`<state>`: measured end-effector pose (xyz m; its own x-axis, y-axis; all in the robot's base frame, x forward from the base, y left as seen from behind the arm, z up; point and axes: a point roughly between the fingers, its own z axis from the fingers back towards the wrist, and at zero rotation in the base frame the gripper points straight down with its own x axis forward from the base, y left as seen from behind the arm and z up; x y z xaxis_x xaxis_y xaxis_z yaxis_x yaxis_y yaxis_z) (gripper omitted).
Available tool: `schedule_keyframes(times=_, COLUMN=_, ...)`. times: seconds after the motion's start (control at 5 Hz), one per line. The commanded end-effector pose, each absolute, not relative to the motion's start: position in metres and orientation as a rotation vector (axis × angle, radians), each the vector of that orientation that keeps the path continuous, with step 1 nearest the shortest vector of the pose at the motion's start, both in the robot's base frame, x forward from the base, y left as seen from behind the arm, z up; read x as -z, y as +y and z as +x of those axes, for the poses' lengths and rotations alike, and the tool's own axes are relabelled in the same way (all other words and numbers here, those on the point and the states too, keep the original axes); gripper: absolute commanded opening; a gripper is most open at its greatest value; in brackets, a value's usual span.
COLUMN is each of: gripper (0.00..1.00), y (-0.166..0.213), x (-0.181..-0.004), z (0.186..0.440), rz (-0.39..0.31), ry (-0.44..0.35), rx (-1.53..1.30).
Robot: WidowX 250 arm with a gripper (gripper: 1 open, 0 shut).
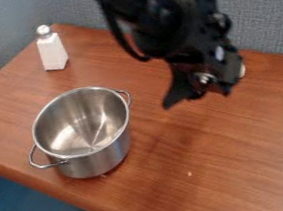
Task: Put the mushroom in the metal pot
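The mushroom (202, 80) was hard for you to make out in the single camera view. All that showed was a small pale patch with a touch of red-orange at the tip of the hand (183, 93), half hidden by the dark fingers. It sat to the right of the metal pot (93, 162) and apart from it, not inside. You could not tell whether that patch lay on the surface (248, 166) or hung above it.

The hand itself was blurred. It pointed down and toward the lower left of the picture, with its dark tip over the wood just right of the pot's rim. You could not tell whether the fingers stood apart, together, or clamped on the mushroom. The black arm (157, 14) came in from the top edge and ran down to the right, bulky where it met the hand.

The pot stood upright on the left half of the surface, near the front edge. One loop handle showed at the lower left of the rim and one at the upper right, and bright bare metal showed inside. A white bottle (51, 48) with a cap stood upright near the far left corner, well apart from both pot and hand.
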<state>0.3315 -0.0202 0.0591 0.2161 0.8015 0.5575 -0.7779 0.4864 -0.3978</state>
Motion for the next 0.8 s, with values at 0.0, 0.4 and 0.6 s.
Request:
schedule_keyframes(times=0.0, gripper=1.0, y=-0.002, x=-0.089, z=0.326, rz=-0.065, ry=-0.866, rx=-1.236)
schedule_keyframes(times=0.4, gripper=1.0, y=0.014, x=-0.136, z=0.338, rz=-0.215, ry=-0.84, rx=-1.321)
schedule_keyframes(times=0.6, gripper=1.0, y=0.023, x=-0.137, z=0.353, rz=-0.321, ry=-0.787, rx=-1.31)
